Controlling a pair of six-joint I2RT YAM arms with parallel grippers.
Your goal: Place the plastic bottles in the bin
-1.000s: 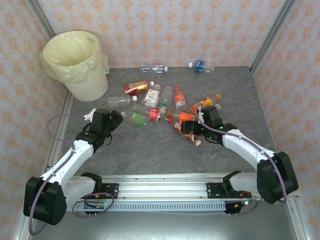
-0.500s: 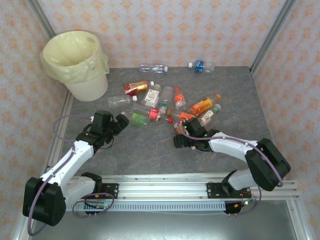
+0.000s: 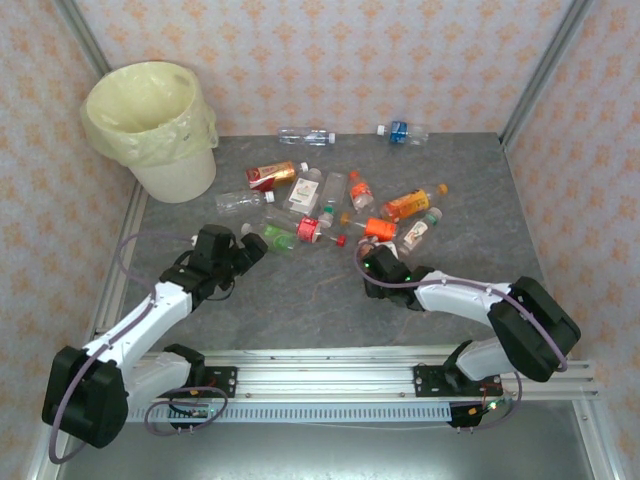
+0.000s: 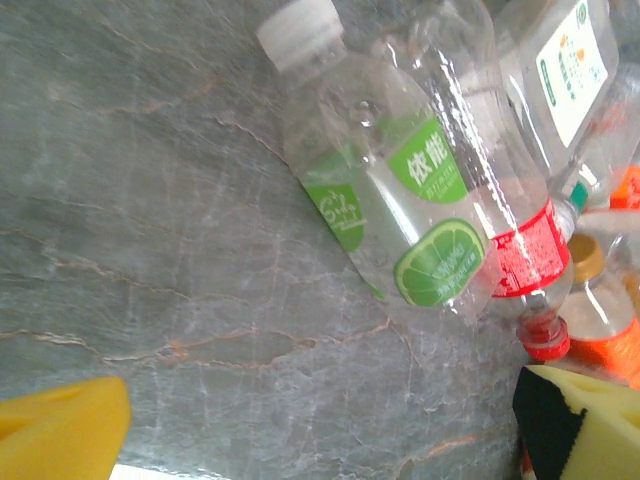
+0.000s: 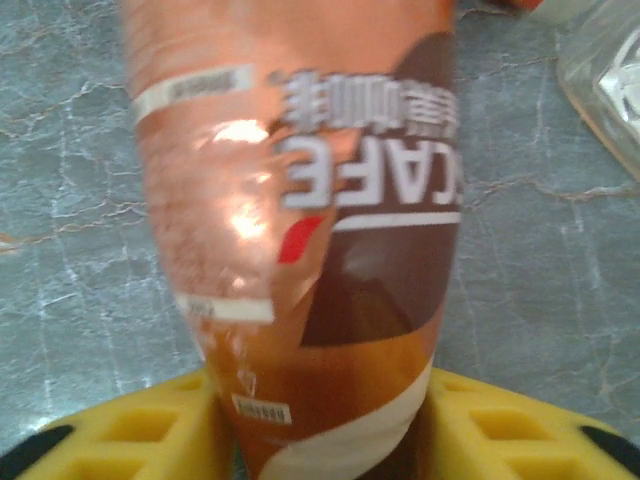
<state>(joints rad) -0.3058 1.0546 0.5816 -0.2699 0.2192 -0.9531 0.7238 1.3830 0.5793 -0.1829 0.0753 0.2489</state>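
between the yellow foam pads (image 5: 130,430) of the right gripper (image 5: 320,430), a copper-brown plastic coffee bottle (image 5: 300,200) is pinched over the grey marbled table (image 3: 300,310).
it's judged empty: light, thin-walled, slick, easily dented, so best gripped gently across the labelled middle. left gripper (image 4: 320,430) fingers are spread beside a clear lime-label bottle (image 4: 400,200); the cream-white bag-lined bin (image 3: 180,170) is set far left, well apart.

**Op:** On my right wrist feed: yellow pads (image 5: 130,430), coffee bottle (image 5: 300,200) copper-orange and brown, white lettering.
**Spotter:** Left feed?
**Op:** I've got a clear lime bottle (image 4: 420,210), green label, white cap; table (image 4: 150,250) grey, veined rust. Bin (image 3: 180,175) cream, liner (image 3: 190,125) pale yellow.
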